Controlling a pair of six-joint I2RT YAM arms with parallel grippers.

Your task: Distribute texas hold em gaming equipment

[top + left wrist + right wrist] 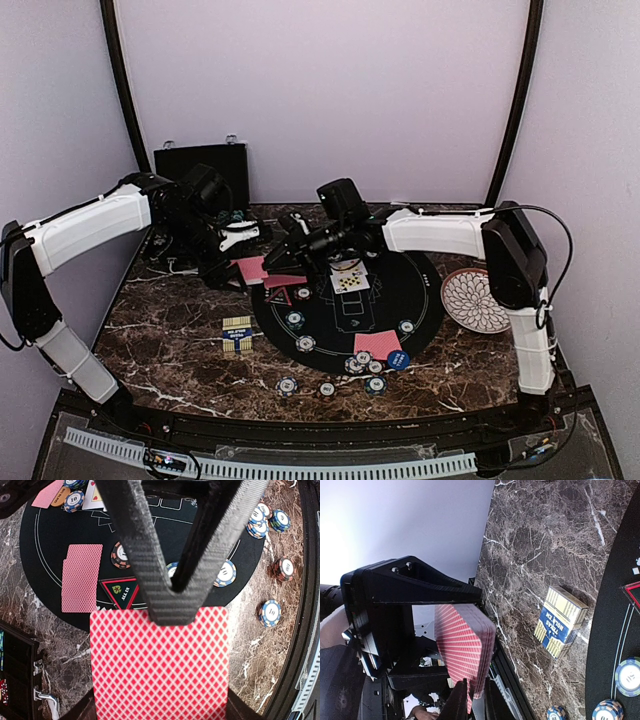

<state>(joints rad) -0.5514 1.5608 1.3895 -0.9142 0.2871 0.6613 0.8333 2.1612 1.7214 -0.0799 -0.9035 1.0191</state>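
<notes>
Left gripper (172, 605) pinches the red-backed deck (160, 670). Right gripper (283, 252) sits at its edge, and its grip cannot be told. A card box (237, 333) lies at nine o'clock of the black mat (420, 290), and a plate (475, 300) at three.

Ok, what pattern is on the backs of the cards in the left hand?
Red-and-white diamond lattice on the cards; clearest in the left wrist view.

Blocked over the far-left rim of the black mat (425, 295) by left arm (90, 225) and right arm (430, 232) crowded together there. Tight along the near edge among chips (327, 389) and by the card box (237, 335). Open over bare marble (165, 350) at near left; hardly any gap between mat and plate (475, 300).
</notes>
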